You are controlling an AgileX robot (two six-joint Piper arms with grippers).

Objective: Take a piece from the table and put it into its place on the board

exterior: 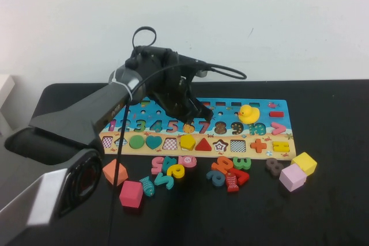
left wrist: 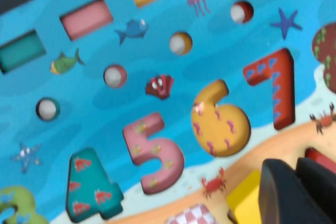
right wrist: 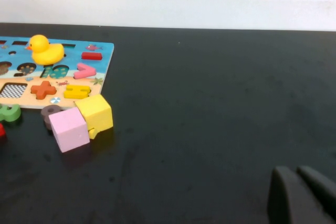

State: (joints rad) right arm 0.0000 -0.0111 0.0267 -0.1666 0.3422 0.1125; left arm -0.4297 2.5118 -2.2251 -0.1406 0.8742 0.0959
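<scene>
Left hand [exterior: 189, 120] sits low over the board [exterior: 167, 110], centre of the high view, fingertips just above the tan slot strip. Left wrist view shows dark fingers [left wrist: 294, 192] pressed together with no gap, lower right of that frame; nothing visibly clamped between them. So: closed, not carrying.

The piece [exterior: 187, 142], a small flat yellow pentagon, lies in the slot strip just below the fingertips, between the teal heart [exterior: 153, 141] plus an empty checkered slot on its left and the red triangle [exterior: 203, 144] on its right. In the left wrist view a yellow corner [left wrist: 247, 203] shows beside the fingers. It looks askew, not fully seated but riding on the slot's edge.

Risks, as judgement:
- If a corner stays perched on the rim, lifting away leaves it proud and the placement fails.
- Fingers are very near the piece; a sideways withdrawal could drag or flip it out.
- Pressing down off-centre could tilt it and shift the board on the bench [exterior: 323, 211].

Right hand [right wrist: 302, 195] is parked over bare bench, lower right of its wrist view, fingers together, holding nothing; not in the high view.
</scene>
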